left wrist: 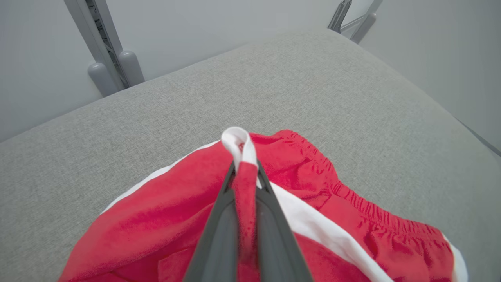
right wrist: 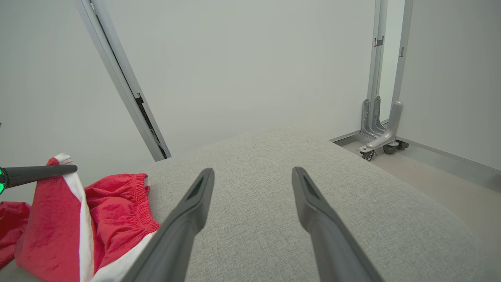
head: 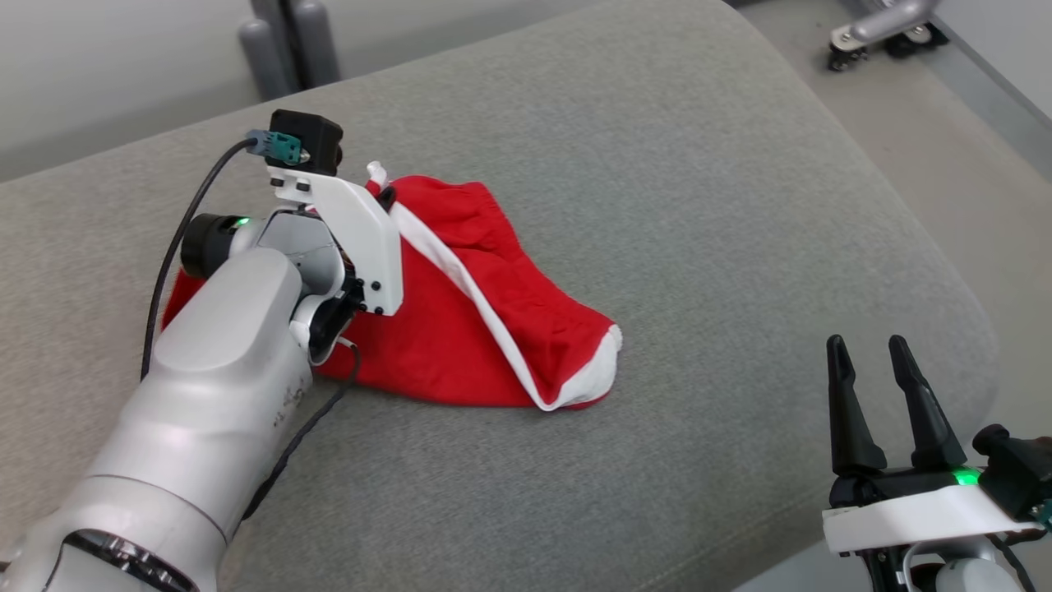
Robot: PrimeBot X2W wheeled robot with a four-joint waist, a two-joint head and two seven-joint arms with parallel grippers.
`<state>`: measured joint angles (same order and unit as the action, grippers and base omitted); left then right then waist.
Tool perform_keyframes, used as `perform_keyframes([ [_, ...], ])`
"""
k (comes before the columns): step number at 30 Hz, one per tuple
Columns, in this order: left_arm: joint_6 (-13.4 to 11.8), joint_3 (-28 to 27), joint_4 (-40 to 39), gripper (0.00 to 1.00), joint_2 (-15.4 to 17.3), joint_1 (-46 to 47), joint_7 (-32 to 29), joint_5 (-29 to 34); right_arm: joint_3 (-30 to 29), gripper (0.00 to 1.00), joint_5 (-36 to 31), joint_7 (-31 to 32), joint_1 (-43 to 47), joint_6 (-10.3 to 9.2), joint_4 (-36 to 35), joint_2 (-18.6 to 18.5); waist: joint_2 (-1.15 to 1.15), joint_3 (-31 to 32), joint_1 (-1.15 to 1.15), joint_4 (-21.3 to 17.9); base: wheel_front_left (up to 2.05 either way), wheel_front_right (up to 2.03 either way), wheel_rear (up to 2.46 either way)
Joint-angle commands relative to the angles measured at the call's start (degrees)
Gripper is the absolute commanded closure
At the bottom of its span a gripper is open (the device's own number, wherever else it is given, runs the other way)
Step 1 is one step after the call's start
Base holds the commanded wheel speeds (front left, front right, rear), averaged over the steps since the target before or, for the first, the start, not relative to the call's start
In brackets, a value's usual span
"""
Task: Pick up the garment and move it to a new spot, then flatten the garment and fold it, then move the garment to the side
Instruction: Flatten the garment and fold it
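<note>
The garment [head: 485,288] is a pair of red shorts with white trim, lying bunched on the grey cushion [head: 657,205]. My left gripper [left wrist: 245,168] is shut on a pinched fold of the garment [left wrist: 313,188] at its white-trimmed edge, and the cloth rises to a peak between the two dark fingers. In the right wrist view that raised peak of the garment [right wrist: 54,211] hangs from the left gripper's fingers [right wrist: 43,172] at the far left. My right gripper [head: 873,362] stands open near the cushion's front right, apart from the garment, nothing between its fingers [right wrist: 184,219].
The cushion's rounded edge [head: 945,271] drops off to the floor [head: 970,164] on the right. A grey metal stand on castors [right wrist: 381,137] is on the floor beyond it, and grey posts [head: 283,45] stand behind the cushion.
</note>
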<state>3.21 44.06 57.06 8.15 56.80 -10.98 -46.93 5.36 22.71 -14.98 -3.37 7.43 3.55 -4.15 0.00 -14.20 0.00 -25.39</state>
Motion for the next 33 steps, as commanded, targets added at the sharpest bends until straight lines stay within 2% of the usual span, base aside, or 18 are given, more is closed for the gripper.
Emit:
perform_keyframes([
  [1,0.47,0.12,-0.81,1.00,0.23,-0.80,0.81,0.19,-0.24,0.00,-0.17,-0.26,0.26,0.12,-0.04,-0.64,0.00,0.86,0.00,1.52,0.00,0.00,0.00],
  [6,1.39,0.65,-8.21,1.00,1.38,-6.77,4.04,-0.60,-1.10,0.00,-0.02,0.68,1.20,0.12,-0.24,-2.00,0.00,3.33,0.00,6.40,0.00,0.00,0.00],
  [12,1.40,0.21,-19.53,1.00,5.16,-15.75,5.34,-2.41,-2.63,0.00,-0.32,2.15,2.34,0.12,-1.47,-3.14,0.00,5.68,0.00,11.62,0.00,0.00,0.00],
  [18,-0.91,0.19,-30.98,1.00,9.77,-24.29,5.39,-3.42,-4.20,0.00,-0.68,3.93,3.36,0.12,-3.32,-4.06,0.00,7.13,0.00,15.57,0.00,0.00,0.00],
  [31,-6.28,1.16,-43.26,1.00,15.12,-37.32,4.92,-4.58,-5.06,0.00,-0.83,6.54,5.56,0.12,-5.30,-4.61,0.00,9.52,0.00,19.99,0.00,0.00,0.00],
  [32,-6.25,1.67,-43.39,0.95,15.43,-38.06,4.98,-4.25,-5.12,0.00,-0.81,6.73,5.78,0.12,-5.35,-4.69,0.00,9.68,0.00,20.32,0.00,0.00,0.00],
  [33,-5.88,2.04,-43.55,0.78,15.28,-38.91,5.05,-4.56,-5.27,0.00,-0.81,6.82,6.03,0.12,-5.42,-4.74,0.00,9.85,0.00,20.69,0.00,0.00,0.00],
])
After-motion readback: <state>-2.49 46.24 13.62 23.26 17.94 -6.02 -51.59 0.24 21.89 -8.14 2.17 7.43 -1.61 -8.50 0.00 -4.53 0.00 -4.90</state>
